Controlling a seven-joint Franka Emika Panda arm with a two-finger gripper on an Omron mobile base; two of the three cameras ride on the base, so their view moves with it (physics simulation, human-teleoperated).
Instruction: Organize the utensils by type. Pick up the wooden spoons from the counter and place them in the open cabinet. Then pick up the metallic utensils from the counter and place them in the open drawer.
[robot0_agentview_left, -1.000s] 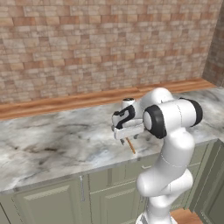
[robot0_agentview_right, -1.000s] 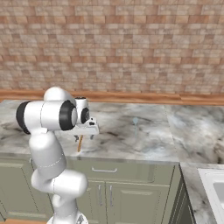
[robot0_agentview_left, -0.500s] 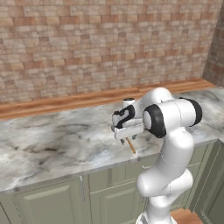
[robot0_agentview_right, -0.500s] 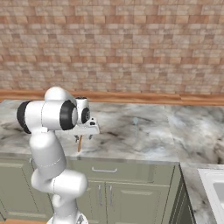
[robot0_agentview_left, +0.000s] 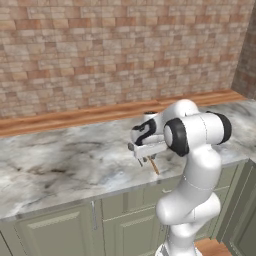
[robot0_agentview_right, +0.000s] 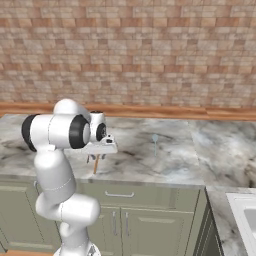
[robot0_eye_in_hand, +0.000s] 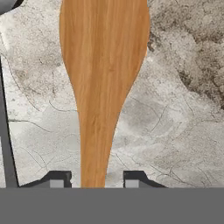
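Note:
An orange-brown wooden spoon (robot0_eye_in_hand: 103, 65) lies flat on the marble counter (robot0_agentview_left: 65, 165), its handle end (robot0_agentview_left: 154, 166) pointing toward the front edge. My gripper (robot0_eye_in_hand: 96, 177) hangs low over that handle, one fingertip on each side with a narrow gap left on both, so it is open. From the sides, the gripper (robot0_agentview_left: 145, 160) (robot0_agentview_right: 95, 157) stands just above the spoon (robot0_agentview_right: 95, 164). A thin dark-grey metal utensil (robot0_eye_in_hand: 5, 131) lies beside the spoon. A small grey metal spoon (robot0_agentview_right: 155, 142) rests farther right on the counter. The open cabinet and the open drawer are out of view.
A brick wall with a wooden ledge (robot0_agentview_left: 75, 117) backs the counter. Sage-green base units (robot0_agentview_right: 150, 220) with slim handles stand below it. A white sink corner (robot0_agentview_right: 247, 210) shows at the far right.
The fingers have drawn in toward the wooden spoon's handle from a wide opening. The arm and the spoon have moved a little to the right.

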